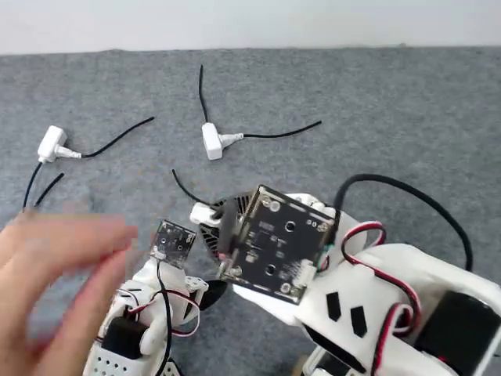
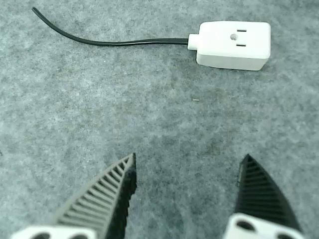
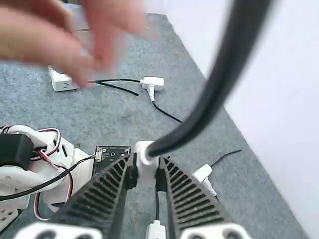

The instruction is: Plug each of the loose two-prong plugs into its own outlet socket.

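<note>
Plug (image 3: pixel 145 153): white, on a black cord, clamped in the right gripper (image 3: pixel 146 164) above the grey counter (image 1: pixel 376 102).
Left gripper (image 2: pixel 190 156): spread open over the counter, white outlet socket (image 2: pixel 233 45) near.

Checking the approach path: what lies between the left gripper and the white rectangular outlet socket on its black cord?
The left wrist view shows bare grey carpet between left gripper and white rectangular outlet socket.

The table cover (image 2: pixel 99 109) is rough, matt grey cloth, like felt. The socket block (image 2: pixel 233 45) is smooth white plastic, its cord (image 2: pixel 129 43) sleek black. The left gripper (image 2: pixel 190 156) has ribbed, matt black plastic fingers (image 2: pixel 112 191).
</note>
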You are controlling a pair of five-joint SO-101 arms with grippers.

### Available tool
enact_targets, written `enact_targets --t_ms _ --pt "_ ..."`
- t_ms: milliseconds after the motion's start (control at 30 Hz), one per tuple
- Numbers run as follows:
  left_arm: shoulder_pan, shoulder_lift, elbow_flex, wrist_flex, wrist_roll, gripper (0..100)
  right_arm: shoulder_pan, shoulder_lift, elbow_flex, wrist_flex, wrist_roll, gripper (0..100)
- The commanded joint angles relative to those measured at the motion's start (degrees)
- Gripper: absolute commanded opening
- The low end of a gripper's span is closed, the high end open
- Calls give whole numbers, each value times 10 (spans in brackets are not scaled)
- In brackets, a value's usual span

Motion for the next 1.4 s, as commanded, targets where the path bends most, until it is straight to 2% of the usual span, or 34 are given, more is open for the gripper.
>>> enact_targets --t_ms 0,467,633,900,1100,1167,1300,1367 --pt "2 -5 -2 4 6 316 -3 -4 -20 23 -7 8" --pt "2 -5 -2 4 6 316 67 -4 81 1 -4 8" --pt "2 -5 -2 4 6 316 73 53 123 -11 -4 8" --pt "6 -6 -2 4 6 318 73 124 178 -86 -2 8" --pt "5 -6 -2 4 6 318 74 170 217 -95 101 8" --pt "5 -6 -2 4 6 318 94 188 220 -91 140 8" --pt "5 -5 -2 4 6 318 134 218 220 -95 158 8" --pt "5 -5 -2 4 6 318 150 233 220 -97 194 8"
